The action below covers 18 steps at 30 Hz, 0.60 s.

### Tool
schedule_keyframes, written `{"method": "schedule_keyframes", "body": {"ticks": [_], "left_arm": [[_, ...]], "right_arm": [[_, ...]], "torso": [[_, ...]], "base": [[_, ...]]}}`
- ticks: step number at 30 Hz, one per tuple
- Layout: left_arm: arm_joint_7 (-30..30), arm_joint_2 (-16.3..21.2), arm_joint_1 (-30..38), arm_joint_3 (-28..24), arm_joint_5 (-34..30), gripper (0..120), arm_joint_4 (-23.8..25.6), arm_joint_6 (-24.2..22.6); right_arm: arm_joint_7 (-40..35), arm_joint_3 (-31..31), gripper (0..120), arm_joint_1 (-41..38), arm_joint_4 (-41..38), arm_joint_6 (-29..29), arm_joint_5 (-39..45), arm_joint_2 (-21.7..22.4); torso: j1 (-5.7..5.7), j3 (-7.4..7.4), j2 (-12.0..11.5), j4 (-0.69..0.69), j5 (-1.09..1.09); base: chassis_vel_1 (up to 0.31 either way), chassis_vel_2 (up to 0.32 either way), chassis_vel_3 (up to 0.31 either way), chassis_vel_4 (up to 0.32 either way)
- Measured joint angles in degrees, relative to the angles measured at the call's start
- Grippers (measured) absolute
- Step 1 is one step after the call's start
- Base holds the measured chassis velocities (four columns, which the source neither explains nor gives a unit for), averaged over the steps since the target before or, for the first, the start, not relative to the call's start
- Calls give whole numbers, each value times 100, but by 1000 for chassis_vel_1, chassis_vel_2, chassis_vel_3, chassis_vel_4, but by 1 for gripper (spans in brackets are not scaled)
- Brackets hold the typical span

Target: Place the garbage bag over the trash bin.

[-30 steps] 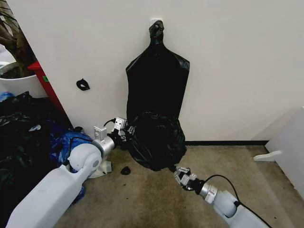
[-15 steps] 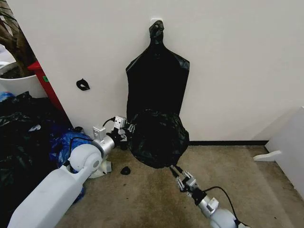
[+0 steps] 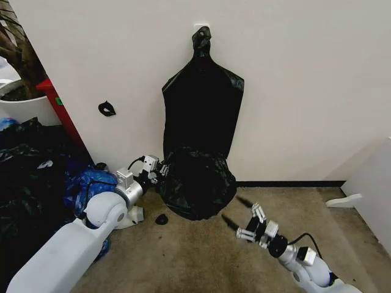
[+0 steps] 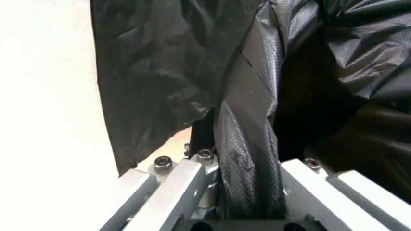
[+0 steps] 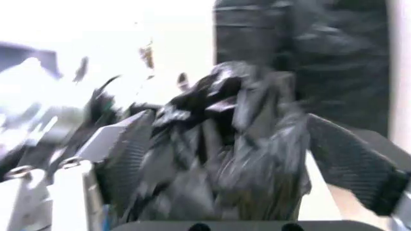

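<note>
The garbage bag (image 3: 197, 183) is a crinkly black mound on the carpet against the wall. The trash bin is hidden. My left gripper (image 3: 156, 174) is at the bag's left edge. In the left wrist view its fingers (image 4: 168, 186) are closed on a fold of the garbage bag (image 4: 160, 82). My right gripper (image 3: 240, 213) hovers well above the carpet, just right of the bag and apart from it. It is open with nothing between its fingertips (image 3: 244, 201). The right wrist view looks between its spread fingers (image 5: 350, 159) at the crumpled garbage bag (image 5: 224, 144).
A flat black bag bundle (image 3: 203, 104) hangs on the wall right behind the mound. Black and blue bags (image 3: 43, 177) are piled at the left by a white plant pot (image 3: 21, 108). A small black scrap (image 3: 161, 218) lies on the carpet. A white panel (image 3: 372, 183) stands at the right.
My right gripper has let go of the bag's lower right edge, opened, and drawn back to the right. The left gripper shifted slightly down and left, staying on the bag.
</note>
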State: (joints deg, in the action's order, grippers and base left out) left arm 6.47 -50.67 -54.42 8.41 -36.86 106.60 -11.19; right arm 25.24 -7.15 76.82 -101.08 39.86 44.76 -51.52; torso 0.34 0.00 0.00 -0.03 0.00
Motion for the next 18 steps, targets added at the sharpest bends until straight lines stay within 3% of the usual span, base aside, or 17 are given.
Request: {"method": "schedule_keyframes", "body": {"ticks": [3,9,11,18], "left_arm": [[0,0,-8,5,0,1,39,0],[-4,23,-48,65,-13,1,107,0],[-6,47,-96,129,-27,1,178,0],[-7,56,-119,168,-39,1,234,-8]], "right_arm": [[-502,133,99,1,-234,-316,452,-22],[-721,212,88,-99,-237,-606,979,-41],[-653,221,71,-146,-67,-711,1113,-43],[-583,218,48,-154,89,-746,1098,-48]], "torso": [[0,0,0,1,0],[0,0,0,1,0],[0,0,0,1,0],[0,0,0,1,0]], "base": [[0,0,0,0],[0,0,0,0],[0,0,0,0],[0,0,0,0]]}}
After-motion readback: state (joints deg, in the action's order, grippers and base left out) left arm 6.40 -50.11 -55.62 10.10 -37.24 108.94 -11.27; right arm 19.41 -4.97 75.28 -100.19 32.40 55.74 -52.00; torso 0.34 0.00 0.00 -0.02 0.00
